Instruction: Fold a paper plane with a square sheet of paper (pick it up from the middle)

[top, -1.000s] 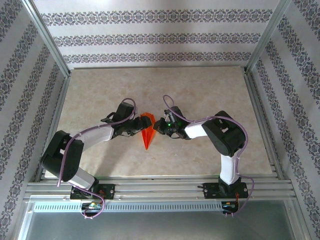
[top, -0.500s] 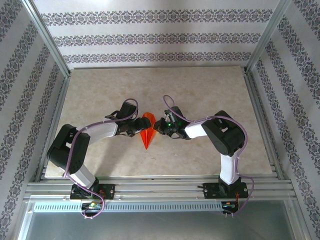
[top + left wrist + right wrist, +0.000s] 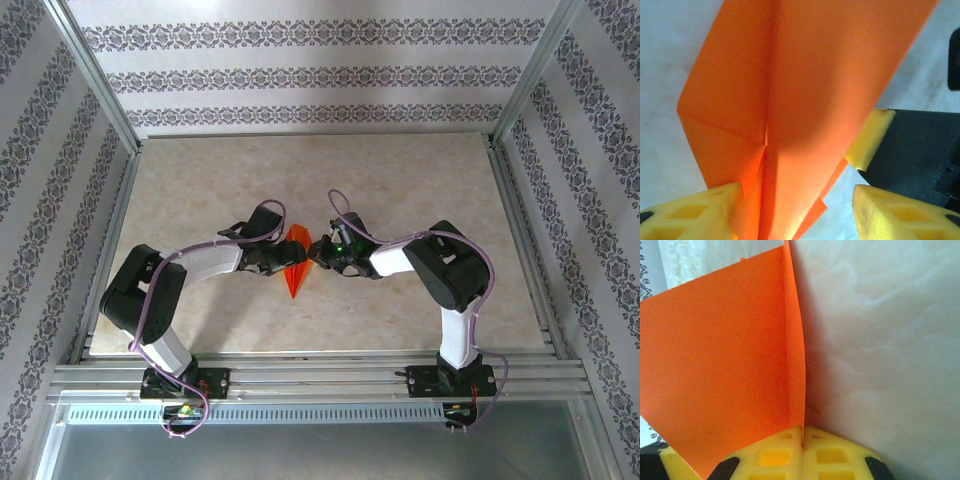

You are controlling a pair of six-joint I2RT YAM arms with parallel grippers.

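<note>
Two claws: right gripper [image 3: 801, 432] clamped shut on a fold of the paper plane [image 3: 805, 75], likely steadying it; left gripper [image 3: 795, 200] straddled it half-open, gripping nothing.

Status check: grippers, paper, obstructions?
Right gripper shut on the paper plane. Left gripper open, jaws either side of it. Tip points toward the arm bases. Grippers close together.
</note>
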